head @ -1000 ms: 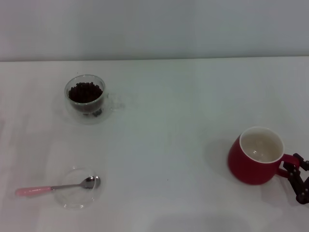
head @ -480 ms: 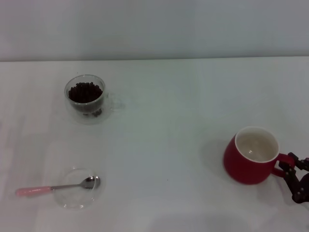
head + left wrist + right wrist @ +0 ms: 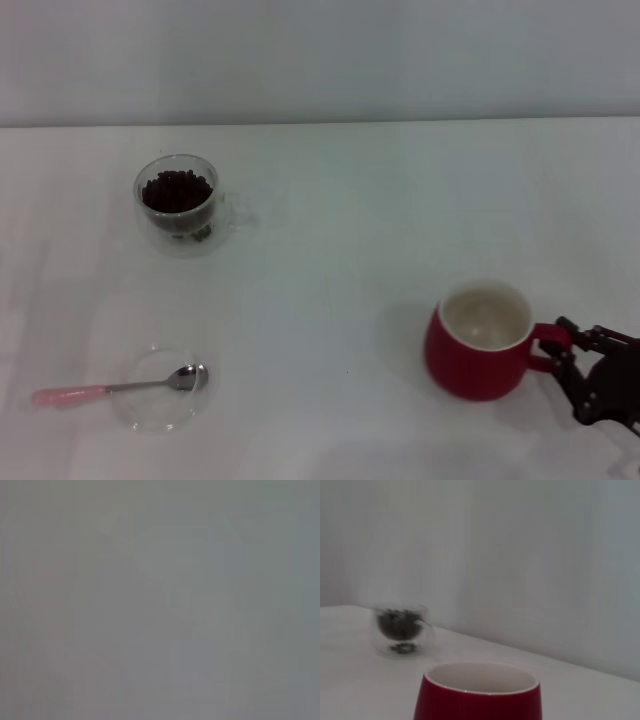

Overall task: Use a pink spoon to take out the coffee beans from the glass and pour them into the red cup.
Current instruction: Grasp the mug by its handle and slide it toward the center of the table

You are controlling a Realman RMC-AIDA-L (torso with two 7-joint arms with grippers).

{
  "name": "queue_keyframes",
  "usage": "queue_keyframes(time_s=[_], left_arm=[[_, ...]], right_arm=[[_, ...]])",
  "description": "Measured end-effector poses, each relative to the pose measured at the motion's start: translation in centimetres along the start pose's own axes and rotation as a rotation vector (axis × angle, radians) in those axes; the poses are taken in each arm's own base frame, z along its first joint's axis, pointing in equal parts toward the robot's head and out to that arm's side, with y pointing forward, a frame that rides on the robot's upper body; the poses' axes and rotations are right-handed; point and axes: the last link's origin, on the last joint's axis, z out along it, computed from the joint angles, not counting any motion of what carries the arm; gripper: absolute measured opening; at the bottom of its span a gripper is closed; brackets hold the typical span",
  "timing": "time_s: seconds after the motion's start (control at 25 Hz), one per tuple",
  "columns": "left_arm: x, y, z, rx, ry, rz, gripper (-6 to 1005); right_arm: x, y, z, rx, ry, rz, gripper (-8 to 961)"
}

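The red cup [image 3: 472, 372] stands on the white table at the near right, its cream inside bare. My right gripper [image 3: 560, 347] is shut on the cup's red handle from the right. In the right wrist view the red cup [image 3: 477, 702] fills the near foreground and the glass [image 3: 400, 630] is far behind it. The glass [image 3: 178, 206] holds the coffee beans [image 3: 177, 190] at the far left of the table. The pink spoon [image 3: 108, 388] lies at the near left, its metal bowl resting on a flat clear disc [image 3: 160, 405]. My left gripper does not show.
The white table [image 3: 340, 250] ends at a pale wall behind. The left wrist view is a plain grey blur with nothing to make out.
My right gripper has dragged the red cup leftward and a little nearer, about 50 pixels over the second. The glass, the spoon and the disc have stayed put.
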Motion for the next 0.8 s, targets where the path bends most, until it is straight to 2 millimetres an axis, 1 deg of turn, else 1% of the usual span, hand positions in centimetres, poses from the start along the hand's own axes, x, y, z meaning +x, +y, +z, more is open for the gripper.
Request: queue_keyframes(time_s=[0.16, 0.36, 0.68, 0.8], left_arm=[[0.0, 0.0, 0.0, 0.000, 0.000, 0.000, 800], [-0.1, 0.0, -0.2, 0.003, -0.004, -0.001, 801], [-0.3, -0.1, -0.6, 0.009, -0.010, -0.004, 801], [-0.3, -0.2, -0.7, 0.012, -0.013, -0.004, 800]], right_arm=[[-0.6, 0.9, 1.1, -0.073, -0.024, 0.001, 186], [-1.0, 1.6, 2.0, -0.133, -0.033, 0.006, 184], [-1.1, 3.1, 4.5, -0.244, 0.028, -0.023, 181], [-1.1, 3.2, 4.8, -0.249, 0.034, -0.030, 180]])
